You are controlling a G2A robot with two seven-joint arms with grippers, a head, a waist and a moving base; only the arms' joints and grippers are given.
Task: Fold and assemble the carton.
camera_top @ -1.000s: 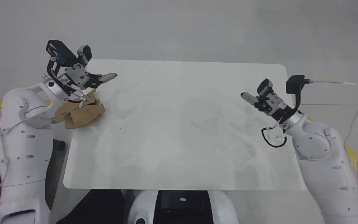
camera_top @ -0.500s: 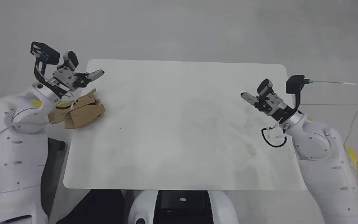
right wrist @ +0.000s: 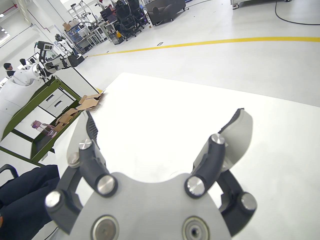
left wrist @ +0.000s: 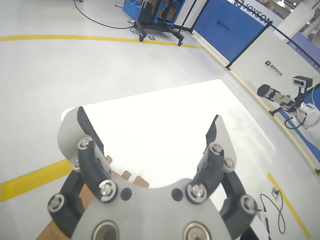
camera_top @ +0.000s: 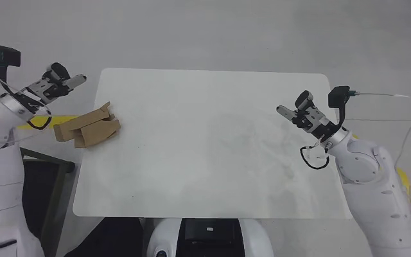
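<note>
Left gripper (camera_top: pixel 72 82): jaws wide, empty, hanging just off the edge of the table (camera_top: pixel 212 154). Carton (camera_top: pixel 90 128): near it, tableward, partly folded, overhanging that edge, untouched. Right gripper (camera_top: pixel 287 113): jaws wide, empty, well apart across the table. Risk: a clumsy nudge from the near hand could tip the overhanging carton off; loose flaps may spring open.

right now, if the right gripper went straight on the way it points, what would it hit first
Probably just bare table: the open right gripper points across it toward the far edge, the carton well aside; height is unclear.
</note>
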